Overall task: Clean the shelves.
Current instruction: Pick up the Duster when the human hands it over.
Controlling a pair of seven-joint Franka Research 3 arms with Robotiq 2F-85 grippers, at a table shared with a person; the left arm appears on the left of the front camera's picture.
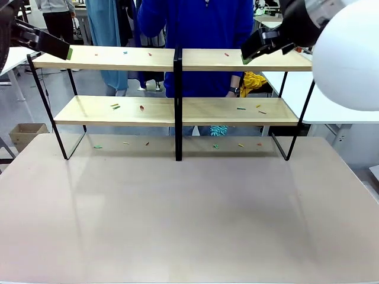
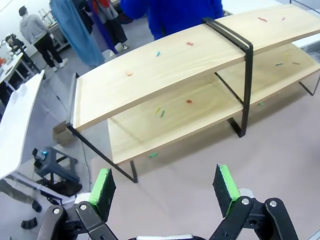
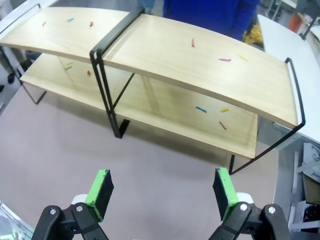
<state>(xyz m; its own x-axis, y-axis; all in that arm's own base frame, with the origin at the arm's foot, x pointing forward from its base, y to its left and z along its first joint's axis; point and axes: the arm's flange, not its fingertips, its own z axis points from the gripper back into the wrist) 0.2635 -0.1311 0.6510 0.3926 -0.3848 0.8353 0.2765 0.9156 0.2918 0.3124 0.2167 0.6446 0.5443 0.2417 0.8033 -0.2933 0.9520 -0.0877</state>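
Everywhere, scraps (image 1: 141, 107) on 2-tier shelves (image 1: 89, 62)

Bench (image 1: 189, 225): brownish top, matte, faint sheen. Floor (image 1: 92, 86) grey, smooth. White table (image 2: 17, 120) at left, 2nd white table (image 3: 287, 37) at right. Cardboard box (image 1: 25, 134) on floor nr left bench corner. Yellow cloth (image 1: 253, 83) beyond, right of ctr. Teal garment (image 1: 111, 41) hangs at back left. Light even, no hard shadows.
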